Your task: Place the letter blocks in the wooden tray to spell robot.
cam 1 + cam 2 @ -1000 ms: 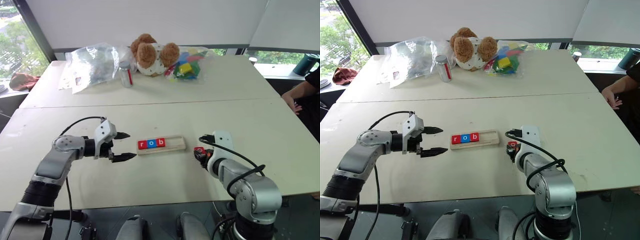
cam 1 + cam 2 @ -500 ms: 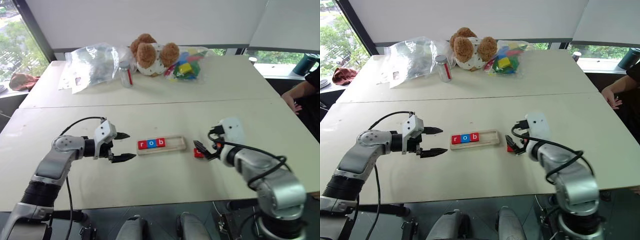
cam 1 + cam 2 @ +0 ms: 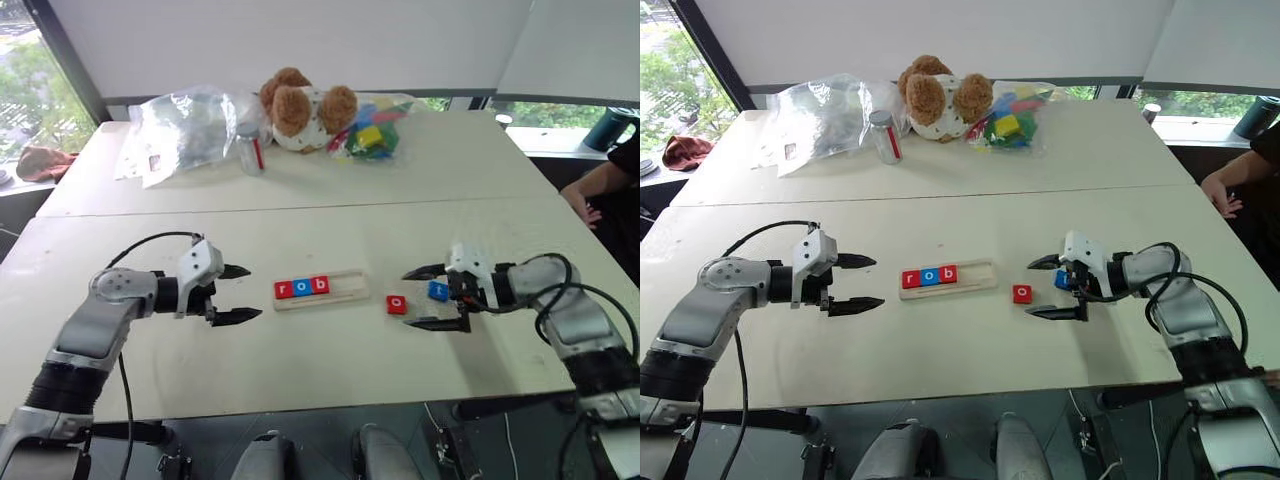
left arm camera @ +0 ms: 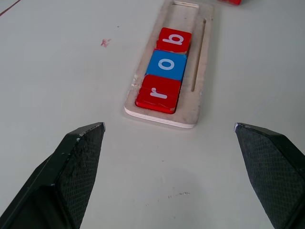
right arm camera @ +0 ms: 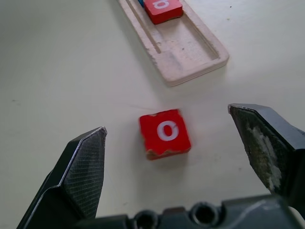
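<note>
Between grippers, wooden tray [image 3: 322, 288] lying crosswise

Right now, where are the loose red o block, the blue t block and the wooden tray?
red o block [image 5: 165, 131], right wrist view, on its white letter.
blue t block [image 3: 438, 290], left eye view, on its top face.
wooden tray [image 4: 202, 57], left wrist view, on its bare side rim.

The right gripper [image 3: 437, 298] with two black fingers is swinging outward to the robot's right and turning to point left, its jaws now spread wide. This is uncovering a small red square tile marked "o" [image 3: 397, 304] and a small blue square tile [image 3: 438, 290] lying flat on the pale tabletop [image 3: 330, 370].
</note>
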